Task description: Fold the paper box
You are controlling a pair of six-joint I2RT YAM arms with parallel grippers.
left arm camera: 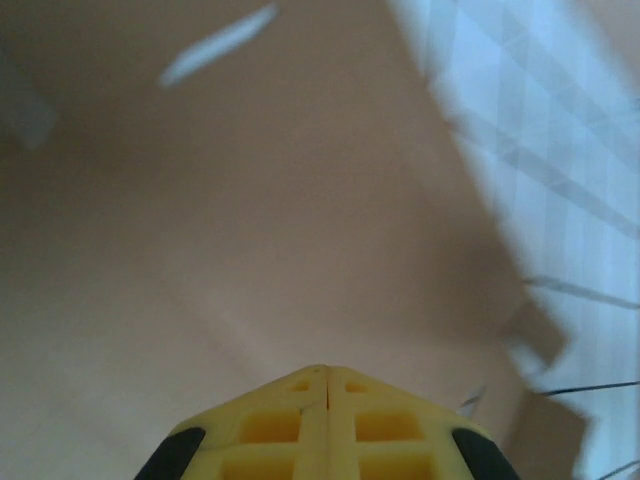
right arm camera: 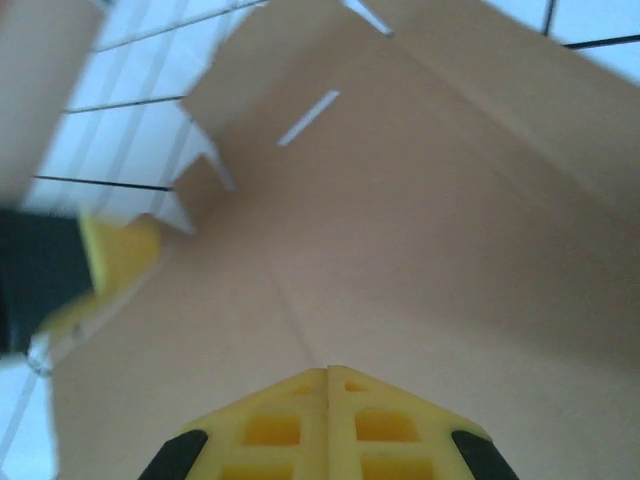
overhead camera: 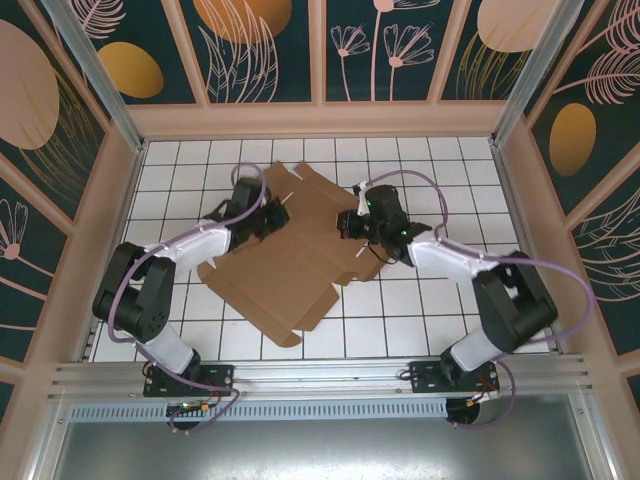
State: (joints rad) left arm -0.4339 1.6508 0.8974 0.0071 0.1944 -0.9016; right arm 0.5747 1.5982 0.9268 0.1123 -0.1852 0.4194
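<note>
Paper box lies opened out as a flat brown sheet on the white tiled table, about mid-table and turned at a slant. Top view: both arms reach in, with the left gripper at the box's far-left edge and the right gripper at its right edge. Jaws are too small to read from there.

Left wrist view: left gripper has its yellow fingers almost together, most likely pinching something thin, over bare cardboard. Contact with the sheet: cannot tell.

Right wrist view: right gripper is closed and empty, over the box. A crease and a thin slot show here. The blurred yellow-and-black left gripper sits at the box's notched edge.
</note>
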